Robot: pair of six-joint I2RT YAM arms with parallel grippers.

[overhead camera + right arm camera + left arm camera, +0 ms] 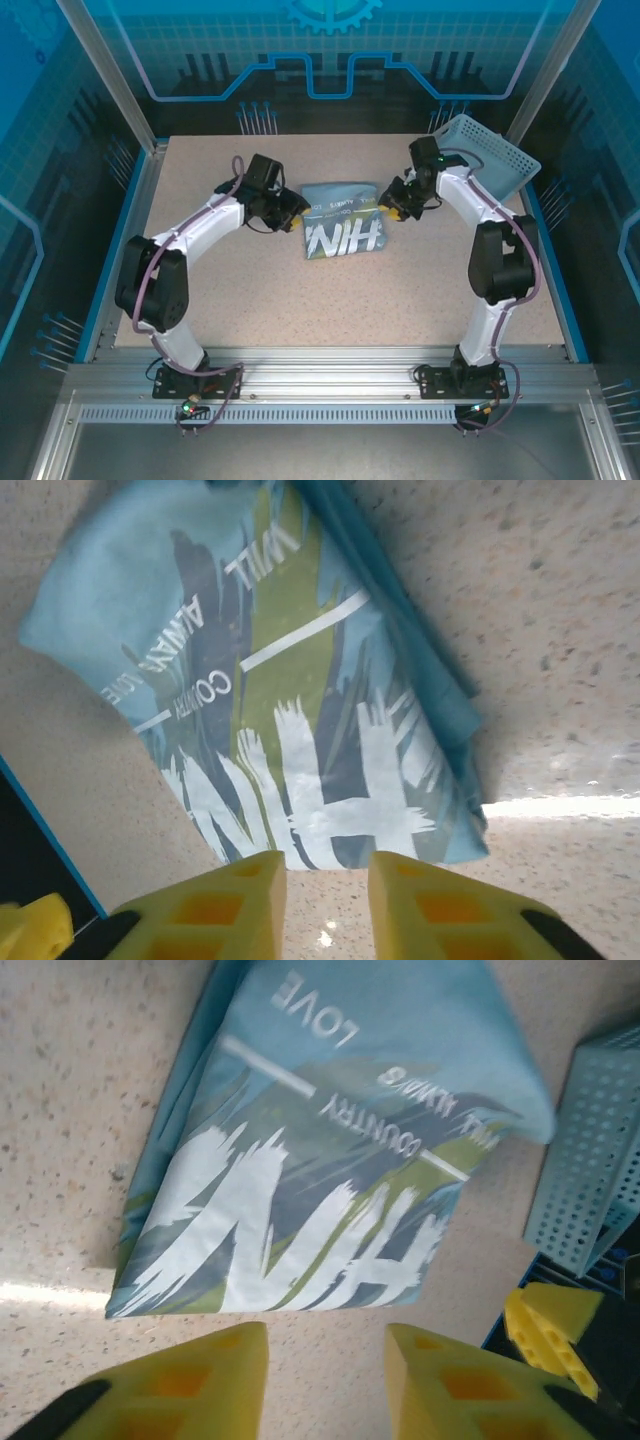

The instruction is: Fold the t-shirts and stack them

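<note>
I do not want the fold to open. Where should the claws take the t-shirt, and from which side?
The t-shirt lies flat and thin, offering nothing to grasp from above. Probably its two side edges: left claw from the left, right claw from the right, low, pinching all layers.

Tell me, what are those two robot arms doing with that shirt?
They're working on folding laundry. A folded t-shirt lies flat in the middle of the table. The left gripper and the right gripper hover on either side of it, both open and holding nothing. A blue basket sits at the far right corner.
</note>
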